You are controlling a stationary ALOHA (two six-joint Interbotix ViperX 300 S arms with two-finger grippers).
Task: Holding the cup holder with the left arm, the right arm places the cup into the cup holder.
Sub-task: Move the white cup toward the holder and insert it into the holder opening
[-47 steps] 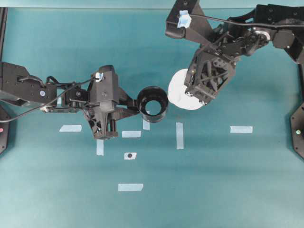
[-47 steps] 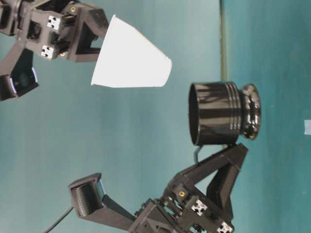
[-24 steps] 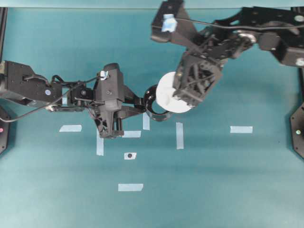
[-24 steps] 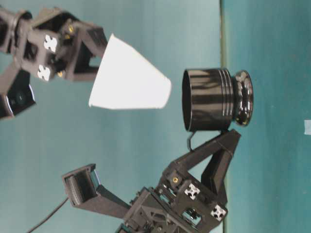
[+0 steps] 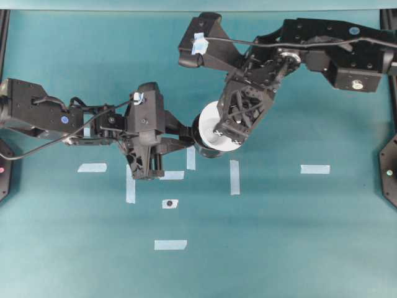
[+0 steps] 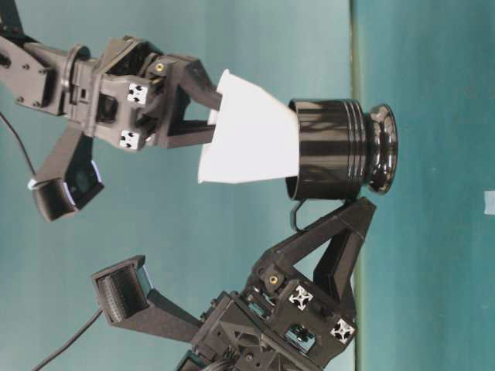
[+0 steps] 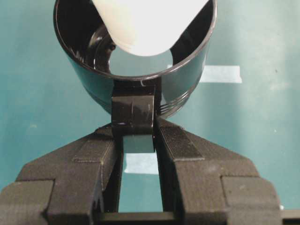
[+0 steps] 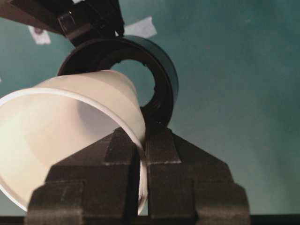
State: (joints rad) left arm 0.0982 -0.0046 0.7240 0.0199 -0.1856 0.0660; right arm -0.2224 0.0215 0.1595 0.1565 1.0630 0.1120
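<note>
The glossy black cup holder (image 6: 336, 151) is held by its small side handle (image 7: 133, 112) in my left gripper (image 7: 136, 140), which is shut on the handle. In the overhead view the holder (image 5: 196, 138) is mostly covered. My right gripper (image 8: 143, 145) is shut on the rim of the white cone-shaped cup (image 8: 56, 131). The cup (image 6: 251, 139) is tilted, with its narrow base just inside the holder's mouth; its base tip (image 7: 145, 23) shows inside the rim. Seen from overhead, the right gripper (image 5: 226, 133) sits over the cup (image 5: 209, 121) and the left gripper (image 5: 183, 138) is beside the holder.
Several pale tape strips lie on the teal table, such as one (image 5: 234, 177) right of the holder and one (image 5: 315, 169) further right. A small black dot on tape (image 5: 169, 203) lies nearer the front. Both arms meet near the table's middle.
My right gripper has carried the cup leftward to the holder, and the cup's base has gone from outside the holder into its mouth. The left gripper has kept its hold and shifted slightly.
</note>
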